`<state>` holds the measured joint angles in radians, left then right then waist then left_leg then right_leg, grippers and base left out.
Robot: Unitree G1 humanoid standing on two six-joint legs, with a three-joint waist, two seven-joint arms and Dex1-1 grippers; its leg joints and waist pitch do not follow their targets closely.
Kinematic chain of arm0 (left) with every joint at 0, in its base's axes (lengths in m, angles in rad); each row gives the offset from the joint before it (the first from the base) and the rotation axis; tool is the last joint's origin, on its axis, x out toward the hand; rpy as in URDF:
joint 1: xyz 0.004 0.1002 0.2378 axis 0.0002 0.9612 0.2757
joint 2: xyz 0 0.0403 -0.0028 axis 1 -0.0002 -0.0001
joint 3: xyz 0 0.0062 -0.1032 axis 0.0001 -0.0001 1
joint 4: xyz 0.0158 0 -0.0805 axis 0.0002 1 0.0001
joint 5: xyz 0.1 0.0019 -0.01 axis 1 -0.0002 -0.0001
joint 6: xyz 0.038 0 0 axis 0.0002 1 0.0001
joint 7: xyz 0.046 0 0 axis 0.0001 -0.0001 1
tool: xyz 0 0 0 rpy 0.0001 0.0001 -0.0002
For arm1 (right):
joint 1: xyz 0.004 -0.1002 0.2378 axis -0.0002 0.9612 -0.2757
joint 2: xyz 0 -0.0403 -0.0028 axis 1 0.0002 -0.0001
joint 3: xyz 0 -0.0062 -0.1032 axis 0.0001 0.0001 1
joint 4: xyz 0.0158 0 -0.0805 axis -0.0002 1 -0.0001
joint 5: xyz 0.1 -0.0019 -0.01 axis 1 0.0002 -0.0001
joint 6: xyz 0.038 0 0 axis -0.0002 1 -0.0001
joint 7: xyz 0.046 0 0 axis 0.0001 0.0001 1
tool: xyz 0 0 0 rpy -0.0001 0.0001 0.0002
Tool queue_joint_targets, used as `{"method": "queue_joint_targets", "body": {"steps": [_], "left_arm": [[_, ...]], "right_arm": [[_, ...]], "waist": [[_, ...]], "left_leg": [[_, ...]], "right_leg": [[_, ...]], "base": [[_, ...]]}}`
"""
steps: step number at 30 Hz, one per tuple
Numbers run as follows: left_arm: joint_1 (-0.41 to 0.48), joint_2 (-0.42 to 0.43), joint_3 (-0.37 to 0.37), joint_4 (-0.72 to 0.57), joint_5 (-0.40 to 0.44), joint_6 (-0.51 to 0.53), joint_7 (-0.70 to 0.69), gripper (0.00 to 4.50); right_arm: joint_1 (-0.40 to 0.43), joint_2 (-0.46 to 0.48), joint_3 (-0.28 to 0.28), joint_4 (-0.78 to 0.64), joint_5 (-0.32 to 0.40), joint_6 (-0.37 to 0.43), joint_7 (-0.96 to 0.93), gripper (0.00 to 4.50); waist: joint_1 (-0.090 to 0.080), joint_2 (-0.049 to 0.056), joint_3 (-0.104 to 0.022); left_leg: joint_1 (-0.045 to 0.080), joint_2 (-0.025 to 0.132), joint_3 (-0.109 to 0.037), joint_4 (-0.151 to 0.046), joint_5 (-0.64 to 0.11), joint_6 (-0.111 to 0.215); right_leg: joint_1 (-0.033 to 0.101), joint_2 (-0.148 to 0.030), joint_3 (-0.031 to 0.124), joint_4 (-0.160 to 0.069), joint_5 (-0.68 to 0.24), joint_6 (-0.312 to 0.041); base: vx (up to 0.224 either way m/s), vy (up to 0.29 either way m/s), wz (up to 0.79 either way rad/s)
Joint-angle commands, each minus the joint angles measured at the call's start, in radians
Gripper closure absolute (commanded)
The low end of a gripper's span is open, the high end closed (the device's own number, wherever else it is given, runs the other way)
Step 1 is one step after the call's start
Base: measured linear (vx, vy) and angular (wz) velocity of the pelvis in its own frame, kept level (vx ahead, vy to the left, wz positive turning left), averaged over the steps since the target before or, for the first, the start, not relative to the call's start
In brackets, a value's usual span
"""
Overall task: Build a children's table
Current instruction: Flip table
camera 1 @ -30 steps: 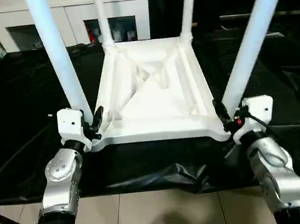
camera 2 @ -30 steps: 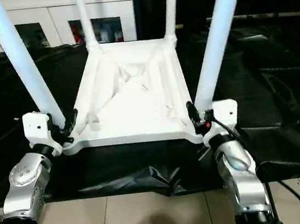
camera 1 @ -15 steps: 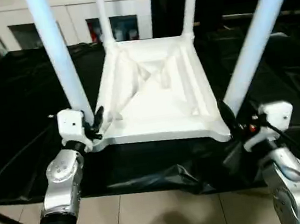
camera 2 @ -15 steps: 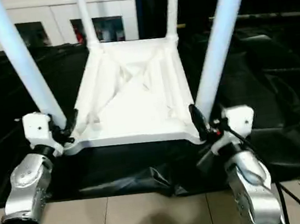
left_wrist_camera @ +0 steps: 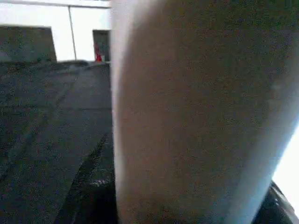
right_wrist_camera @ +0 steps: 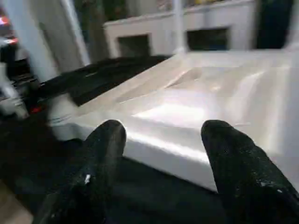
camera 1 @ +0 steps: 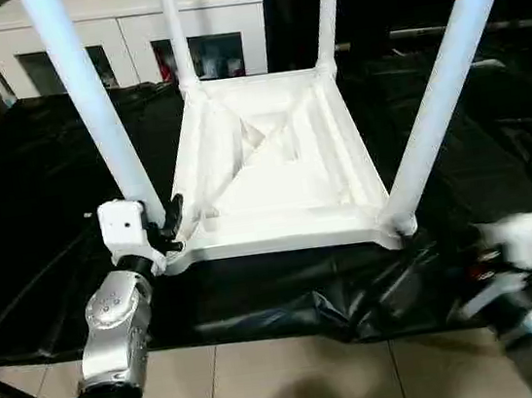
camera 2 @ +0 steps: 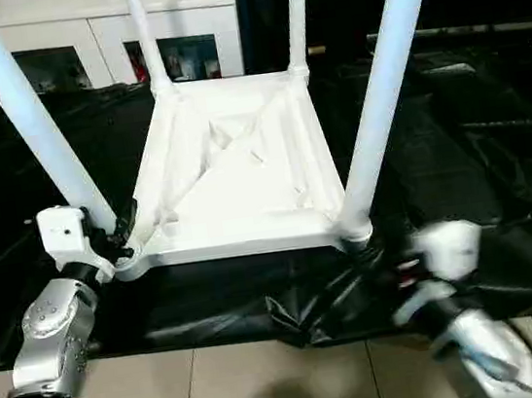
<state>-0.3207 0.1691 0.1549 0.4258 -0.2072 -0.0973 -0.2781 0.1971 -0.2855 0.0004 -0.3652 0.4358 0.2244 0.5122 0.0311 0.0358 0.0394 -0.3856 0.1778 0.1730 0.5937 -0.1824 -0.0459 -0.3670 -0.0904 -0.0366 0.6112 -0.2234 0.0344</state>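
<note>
The children's table point(camera 1: 277, 173) lies upside down on a black cloth, its four white legs standing up from the corner sockets. My left gripper point(camera 1: 162, 227) is shut on the base of the near-left leg point(camera 1: 98, 113), which rises very close in the left wrist view point(left_wrist_camera: 196, 116). My right arm point(camera 1: 512, 245) hangs blurred off the near-right corner, clear of the near-right leg point(camera 1: 439, 98). In the right wrist view my right gripper point(right_wrist_camera: 163, 133) stands open with nothing between its fingers, facing the top's rim point(right_wrist_camera: 187, 149).
The black cloth point(camera 1: 30, 191) covers the work surface and hangs crumpled over its front edge point(camera 1: 358, 300). A white cabinet with glass doors point(camera 1: 126, 31) stands behind. Tiled floor point(camera 1: 290, 382) lies below the front edge.
My right gripper has let go of the near-right leg, opened and pulled back to the right and toward me. The left gripper keeps its hold.
</note>
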Motion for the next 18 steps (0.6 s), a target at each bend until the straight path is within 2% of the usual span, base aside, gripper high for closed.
{"method": "queue_joint_targets", "body": {"steps": [1,3,4,5,6,7,8,9,10,11,12,13,14,15,16,18], "left_arm": [[0.005,-0.046,0.034,-0.005,-0.099,0.053,0.023,2.52],[0.006,-0.072,0.047,-0.028,-0.133,0.072,0.034,2.52],[0.007,-0.084,0.054,-0.039,-0.147,0.082,0.044,2.52],[0.008,-0.105,0.06,-0.057,-0.167,0.089,0.052,2.52],[0.009,-0.108,0.057,-0.062,-0.167,0.091,0.053,2.52],[0.011,-0.111,0.054,-0.069,-0.166,0.095,0.053,2.52],[0.013,-0.117,0.057,-0.075,-0.169,0.1,0.055,2.52],[0.015,-0.122,0.061,-0.08,-0.171,0.105,0.057,2.52],[0.017,-0.132,0.071,-0.088,-0.178,0.113,0.061,2.52],[0.018,-0.136,0.075,-0.09,-0.181,0.116,0.062,2.52],[0.019,-0.139,0.081,-0.094,-0.18,0.122,0.07,2.52],[0.021,-0.14,0.086,-0.098,-0.178,0.126,0.077,2.52],[0.021,-0.14,0.086,-0.098,-0.178,0.126,0.077,2.52],[0.022,-0.15,0.103,-0.108,-0.181,0.135,0.096,2.52],[0.023,-0.152,0.108,-0.113,-0.185,0.141,0.103,2.52],[0.024,-0.152,0.108,-0.114,-0.186,0.143,0.104,2.52]], "right_arm": [[-0.044,0.015,0.03,0.041,-0.04,0.041,-0.015,1.55],[-0.097,0.044,0.048,0.1,-0.063,0.072,-0.042,1.55],[-0.119,0.055,0.056,0.122,-0.064,0.079,-0.043,1.39],[-0.162,0.083,0.057,0.162,-0.037,0.133,-0.072,1.29],[-0.173,0.091,0.055,0.169,-0.017,0.144,-0.073,1.22],[-0.183,0.1,0.053,0.175,0.006,0.155,-0.072,1.19],[-0.191,0.1,0.053,0.176,0.015,0.161,-0.074,1.08],[-0.199,0.101,0.054,0.178,0.022,0.166,-0.076,0.93],[-0.208,0.102,0.054,0.177,0.032,0.177,-0.078,0.93],[-0.211,0.102,0.053,0.175,0.036,0.183,-0.078,0.82],[-0.214,0.104,0.05,0.171,0.04,0.192,-0.074,0.77],[-0.215,0.107,0.045,0.166,0.049,0.202,-0.068,0.65],[-0.215,0.107,0.045,0.166,0.049,0.202,-0.068,0.65],[-0.225,0.124,0.021,0.17,0.067,0.225,-0.071,0.56],[-0.238,0.141,0.001,0.187,0.078,0.233,-0.087,0.47],[-0.243,0.146,-0.005,0.194,0.08,0.232,-0.096,0.33]], "waist": [[0.002,-0.016,-0.044],[0.003,-0.01,-0.044],[0.001,-0.015,-0.046],[0.004,-0.015,-0.049],[0.002,-0.023,-0.05],[0.01,-0.014,-0.055],[0.009,-0.023,-0.055],[0.012,-0.02,-0.056],[0.015,-0.022,-0.057],[0.017,-0.02,-0.058],[0.018,-0.019,-0.057],[0.018,-0.024,-0.059],[0.019,-0.022,-0.059],[0.018,-0.023,-0.057],[0.014,-0.028,-0.056],[0.012,-0.027,-0.055]], "left_leg": [[0.013,0.044,-0.019,-0.084,-0.309,0.009],[0.013,0.042,-0.019,-0.084,-0.296,0.009],[0.01,0.042,-0.018,-0.083,-0.279,0.012],[0.01,0.043,-0.018,-0.08,-0.247,0.019],[0.009,0.042,-0.016,-0.078,-0.226,0.027],[0.01,0.043,-0.015,-0.072,-0.178,0.043],[0.008,0.042,-0.013,-0.07,-0.162,0.053],[0.007,0.042,-0.014,-0.069,-0.145,0.059],[0.006,0.041,-0.011,-0.066,-0.114,0.072],[0.005,0.041,-0.011,-0.065,-0.097,0.081],[0.005,0.041,-0.011,-0.065,-0.099,0.083],[0.005,0.041,-0.011,-0.063,-0.095,0.09],[0.006,0.042,-0.011,-0.062,-0.093,0.093],[0.004,0.042,-0.011,-0.064,-0.101,0.093],[0.004,0.042,-0.011,-0.066,-0.123,0.089],[0.004,0.042,-0.011,-0.068,-0.143,0.08]], "right_leg": [[0.01,-0.044,0.033,-0.092,-0.249,-0.162],[0.011,-0.044,0.034,-0.089,-0.239,-0.17],[0.012,-0.044,0.032,-0.087,-0.219,-0.177],[0.014,-0.045,0.033,-0.082,-0.176,-0.185],[0.015,-0.043,0.033,-0.08,-0.15,-0.191],[0.017,-0.044,0.032,-0.073,-0.087,-0.203],[0.018,-0.043,0.032,-0.072,-0.06,-0.205],[0.021,-0.045,0.031,-0.066,-0.037,-0.212],[0.021,-0.043,0.03,-0.064,0.001,-0.215],[0.022,-0.042,0.028,-0.061,0.022,-0.217],[0.021,-0.043,0.029,-0.061,0.023,-0.217],[0.023,-0.043,0.028,-0.059,0.035,-0.217],[0.022,-0.042,0.028,-0.059,0.037,-0.216],[0.021,-0.041,0.028,-0.061,0.031,-0.215],[0.021,-0.043,0.028,-0.063,0.004,-0.213],[0.02,-0.044,0.028,-0.066,-0.035,-0.21]], "base": [[0.0,0.0,0.0],[0.0,0.0,0.0],[0.0,0.0,0.0],[0.0,0.0,0.0],[0.0,0.0,0.0],[0.0,0.0,0.0],[0.0,0.0,0.0],[0.0,0.0,0.0],[0.0,0.0,0.0],[0.0,0.0,0.0],[0.0,0.0,0.0],[0.0,0.0,0.0],[0.0,0.0,0.0],[0.0,0.0,0.0],[0.0,0.0,0.0],[0.0,0.0,0.0]]}}
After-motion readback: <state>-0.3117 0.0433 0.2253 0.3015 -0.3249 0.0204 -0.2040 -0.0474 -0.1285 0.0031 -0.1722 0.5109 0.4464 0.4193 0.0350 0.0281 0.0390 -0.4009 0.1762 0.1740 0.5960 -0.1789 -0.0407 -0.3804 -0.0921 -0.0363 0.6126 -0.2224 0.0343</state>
